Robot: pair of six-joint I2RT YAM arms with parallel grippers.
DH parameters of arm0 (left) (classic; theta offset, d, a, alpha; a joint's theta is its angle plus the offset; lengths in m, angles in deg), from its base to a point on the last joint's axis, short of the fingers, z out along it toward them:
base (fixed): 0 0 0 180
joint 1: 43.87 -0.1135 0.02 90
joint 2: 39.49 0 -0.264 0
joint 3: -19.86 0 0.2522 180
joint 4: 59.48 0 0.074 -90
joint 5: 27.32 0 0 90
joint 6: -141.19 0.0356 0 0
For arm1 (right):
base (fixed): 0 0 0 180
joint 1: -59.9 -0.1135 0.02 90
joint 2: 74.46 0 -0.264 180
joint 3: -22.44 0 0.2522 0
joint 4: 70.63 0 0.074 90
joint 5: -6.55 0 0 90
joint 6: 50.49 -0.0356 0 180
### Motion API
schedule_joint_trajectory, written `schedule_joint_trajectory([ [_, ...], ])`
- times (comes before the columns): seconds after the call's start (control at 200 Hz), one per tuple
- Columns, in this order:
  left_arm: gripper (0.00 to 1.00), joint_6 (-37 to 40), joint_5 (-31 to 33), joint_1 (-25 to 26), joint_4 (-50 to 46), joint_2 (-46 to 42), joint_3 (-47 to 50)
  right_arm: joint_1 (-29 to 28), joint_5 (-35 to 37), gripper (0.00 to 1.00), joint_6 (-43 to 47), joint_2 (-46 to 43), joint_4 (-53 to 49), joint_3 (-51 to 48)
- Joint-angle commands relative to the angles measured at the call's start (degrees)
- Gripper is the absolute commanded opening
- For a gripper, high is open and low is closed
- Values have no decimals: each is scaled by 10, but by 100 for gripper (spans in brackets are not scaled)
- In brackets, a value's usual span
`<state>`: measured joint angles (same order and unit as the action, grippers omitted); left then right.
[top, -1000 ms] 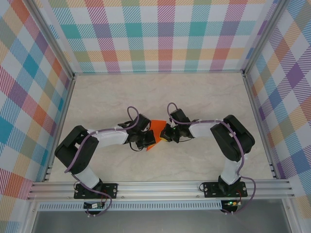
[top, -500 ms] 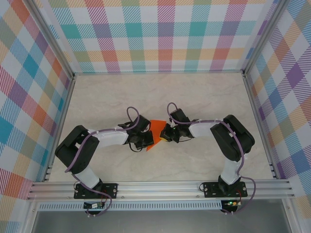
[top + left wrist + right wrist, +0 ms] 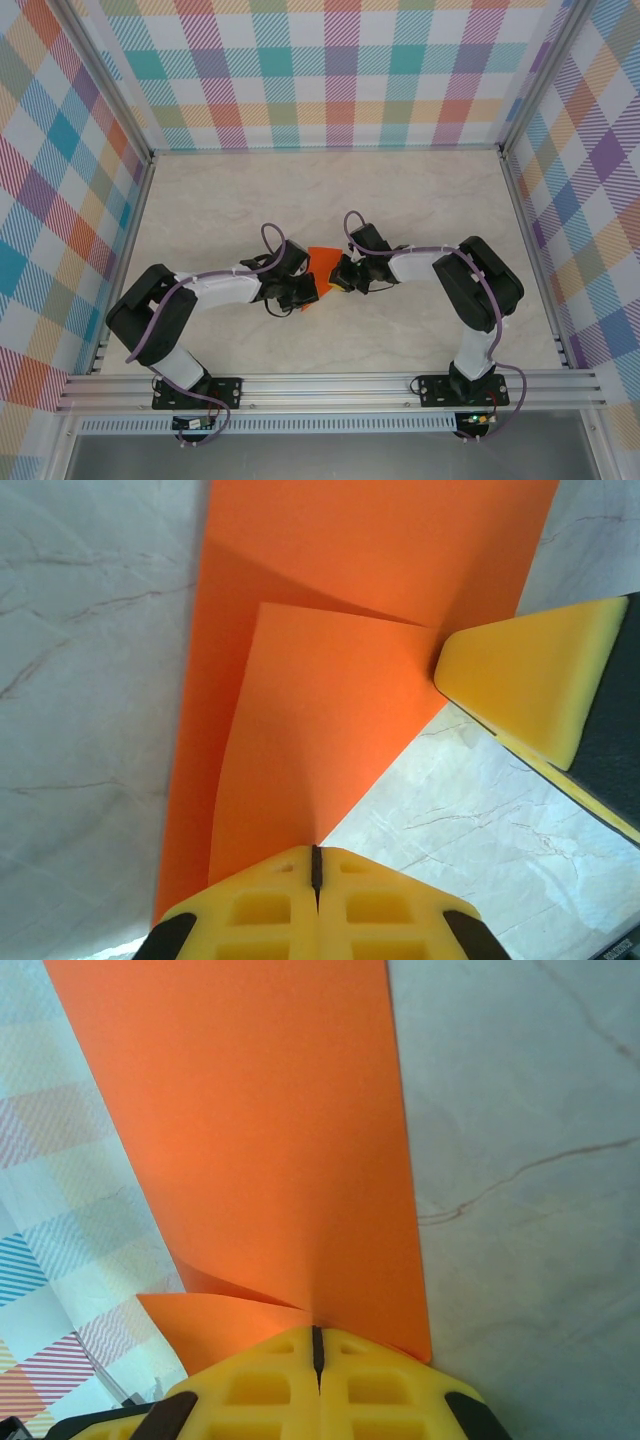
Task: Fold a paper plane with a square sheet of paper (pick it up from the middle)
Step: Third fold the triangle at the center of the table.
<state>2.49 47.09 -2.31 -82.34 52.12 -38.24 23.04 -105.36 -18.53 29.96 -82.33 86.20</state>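
Observation:
The square sheet of paper (image 3: 321,266) is bright orange and partly folded, held between the two arms at the table's middle. In the left wrist view the sheet (image 3: 330,680) has a creased flap running into the shut yellow jaws of my left gripper (image 3: 316,865). The right gripper's yellow finger (image 3: 540,680) touches the flap's corner. In the right wrist view my right gripper (image 3: 317,1345) is shut on the sheet's (image 3: 260,1140) edge, with a lower layer curling out to the left. From above, the left gripper (image 3: 305,291) and right gripper (image 3: 338,275) pinch the sheet from either side. A paper plane is out of view.
The marble tabletop (image 3: 420,200) is bounded by checkered walls (image 3: 330,80) at the back and sides. An aluminium rail (image 3: 330,385) runs along the near edge, where the arm bases stand.
The left arm has shifted slightly left and toward the near edge, so less orange shows from above. The right arm has stayed still.

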Motion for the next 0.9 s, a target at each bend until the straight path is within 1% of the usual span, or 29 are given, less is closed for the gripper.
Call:
schedule_joint_trajectory([
  [0.0,0,-6,-9,8,2,1,8,-3,37,3,1,36,-61,-9],
  [0.12,0,-2,-1,8,-7,4,8,-3,36,3,1,37,-61,-9],
  [0.33,0,8,36,8,-39,5,7,-3,36,3,1,39,-62,-8],
  [0.575,0,8,40,8,-39,15,10,-3,36,3,1,39,-64,-8],
  [0.895,0,15,55,8,-64,23,17,-3,37,3,3,41,-67,-5],
])
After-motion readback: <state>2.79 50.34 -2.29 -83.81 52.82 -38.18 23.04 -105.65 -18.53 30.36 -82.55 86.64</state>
